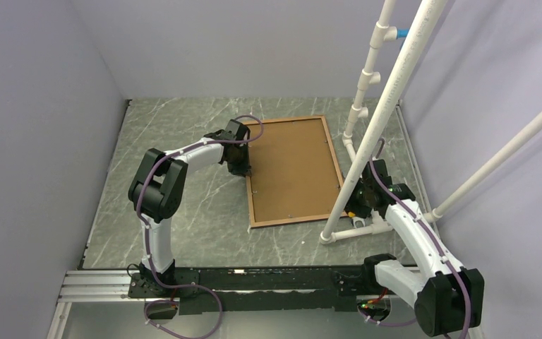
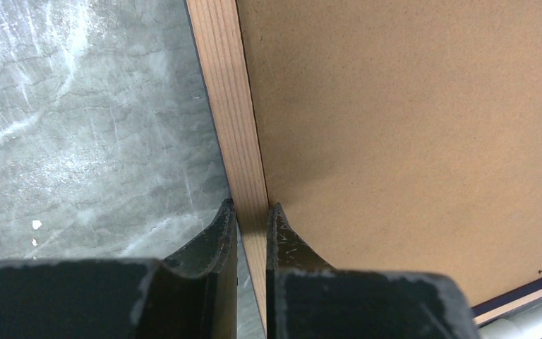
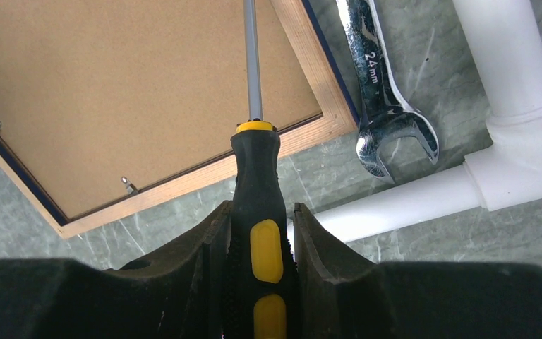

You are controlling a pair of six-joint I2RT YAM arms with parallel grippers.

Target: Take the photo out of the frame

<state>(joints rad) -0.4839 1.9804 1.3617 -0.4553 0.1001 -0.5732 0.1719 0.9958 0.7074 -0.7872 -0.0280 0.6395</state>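
The frame (image 1: 289, 219) lies face down on the table, its brown back side up. The photo (image 1: 293, 169) shows only its brown back inside the frame; the printed side is hidden. My left gripper (image 1: 243, 169) is at the frame's left rail, and in the left wrist view the left gripper (image 2: 252, 208) is shut on that wooden rail (image 2: 229, 92), one finger on each side. My right gripper (image 1: 362, 201) is near the frame's near right corner. In the right wrist view the right gripper (image 3: 260, 206) is shut on a black and yellow screwdriver (image 3: 255, 176), whose shaft reaches over the brown back (image 3: 148, 85).
A steel wrench (image 3: 381, 106) marked 24 mm lies just right of the frame's corner. White PVC pipes (image 1: 388, 106) rise and slant across the right side, with their base (image 3: 522, 141) beside the right gripper. Small metal clips (image 3: 128, 185) sit along the frame's inner edge. Purple walls enclose the table.
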